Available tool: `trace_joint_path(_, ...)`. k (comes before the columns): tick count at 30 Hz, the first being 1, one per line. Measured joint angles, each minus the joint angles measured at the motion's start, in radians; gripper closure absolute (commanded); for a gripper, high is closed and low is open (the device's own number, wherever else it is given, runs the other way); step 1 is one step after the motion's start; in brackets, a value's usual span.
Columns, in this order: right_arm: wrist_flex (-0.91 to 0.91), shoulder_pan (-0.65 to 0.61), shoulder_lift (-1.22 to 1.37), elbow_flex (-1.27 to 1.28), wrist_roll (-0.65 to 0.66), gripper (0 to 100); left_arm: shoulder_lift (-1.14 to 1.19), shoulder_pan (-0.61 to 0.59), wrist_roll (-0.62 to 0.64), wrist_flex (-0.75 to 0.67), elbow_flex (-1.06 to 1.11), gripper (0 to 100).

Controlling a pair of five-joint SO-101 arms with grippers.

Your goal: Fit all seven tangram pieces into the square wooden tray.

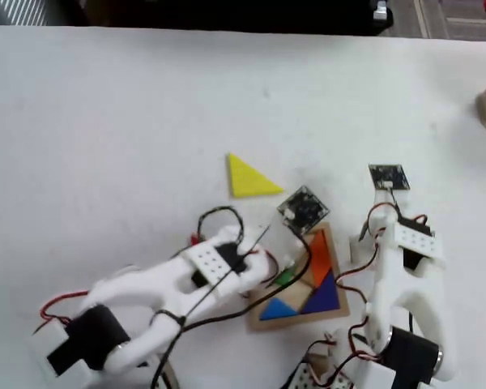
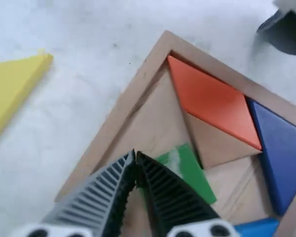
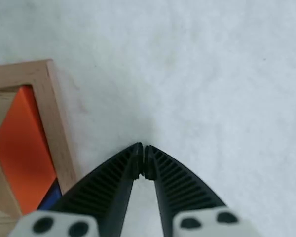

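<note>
The left gripper (image 2: 136, 160) has its fingers pressed together, pinching nothing. The tips are low over the tray (image 2: 127, 106) at the edge of the green piece (image 2: 190, 173); I cannot tell whether they touch it. Farther up the table (image 1: 105, 121), the yellow triangle (image 1: 249, 178) lies flat, apart from the tray. The tray holds the green piece, an orange piece (image 2: 212, 98), a dark blue piece (image 2: 281, 153) and a light blue piece (image 2: 256, 228), with a small wood-coloured triangle between them and bare tray floor elsewhere. Right of the tray, just beside its rim, the right gripper (image 3: 142, 154) hangs over the table, its fingers closed on each other and empty. I judge the step in hand to be nudging the green piece home. Next comes the yellow triangle. The fingers must spread, straddle an edge, lift it and turn it to match the open gap.
</note>
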Motion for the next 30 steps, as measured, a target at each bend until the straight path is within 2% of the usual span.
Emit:
trace_joint_path(7,0.0,0.0,0.0,0.0,0.0,98.1,0.015,0.0,0.0,0.13,-0.037,96)
trace_joint_path(13,0.0,0.0,0.0,0.0,0.0,98.1,-0.038,0.058,0.0,0.129,0.014,96)
trace_joint_path(17,0.0,0.0,0.0,0.0,0.0,98.1,-0.092,0.081,0.0,0.078,0.069,96)
trace_joint_path(23,0.0,0.0,0.0,0.0,0.0,98.1,-0.112,0.077,0.0,0.034,0.08,96)
trace_joint_path(30,0.0,0.0,0.0,0.0,0.0,98.1,-0.112,0.066,0.0,0.072,0.083,96)
